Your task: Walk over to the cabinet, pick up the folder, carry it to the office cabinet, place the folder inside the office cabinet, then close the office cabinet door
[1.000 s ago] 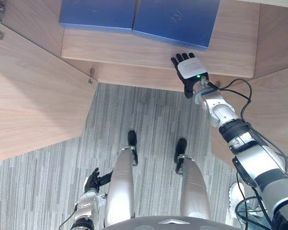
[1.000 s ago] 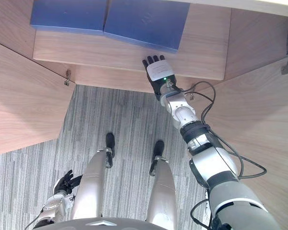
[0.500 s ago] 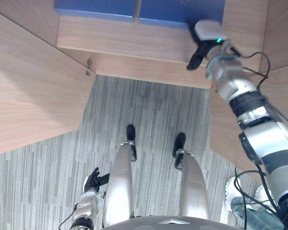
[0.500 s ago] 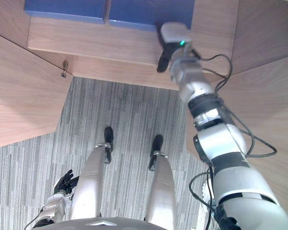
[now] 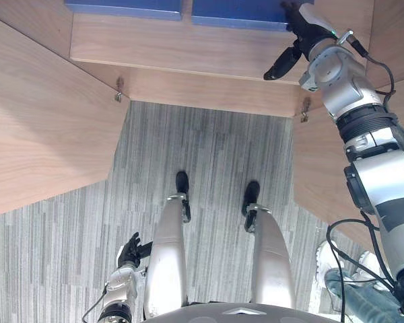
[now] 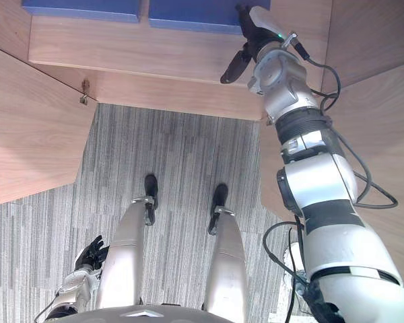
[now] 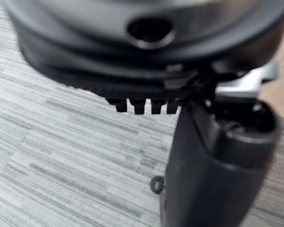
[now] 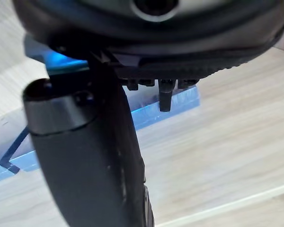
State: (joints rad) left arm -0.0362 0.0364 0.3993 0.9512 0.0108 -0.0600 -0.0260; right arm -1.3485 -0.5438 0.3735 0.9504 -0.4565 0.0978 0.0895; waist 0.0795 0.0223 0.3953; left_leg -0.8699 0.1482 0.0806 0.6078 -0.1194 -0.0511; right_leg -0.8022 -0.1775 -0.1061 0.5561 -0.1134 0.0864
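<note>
Left eye view: right hand (image 5: 304, 25) up at the near right corner of a blue folder (image 5: 239, 11), thumb splayed off past the shelf (image 5: 188, 47) edge. Fingers over the folder's corner, grip impossible to tell. Second folder (image 5: 124, 6) just beside it on the left, both flat on the shelf. Left hand (image 5: 129, 251) low above the carpet (image 5: 209, 148), fingers loosely spread, holding nothing.

Right wrist view: thumb in front, folder edge flat on the shelf past it.

Left wrist view: thumb over carpet.
</note>
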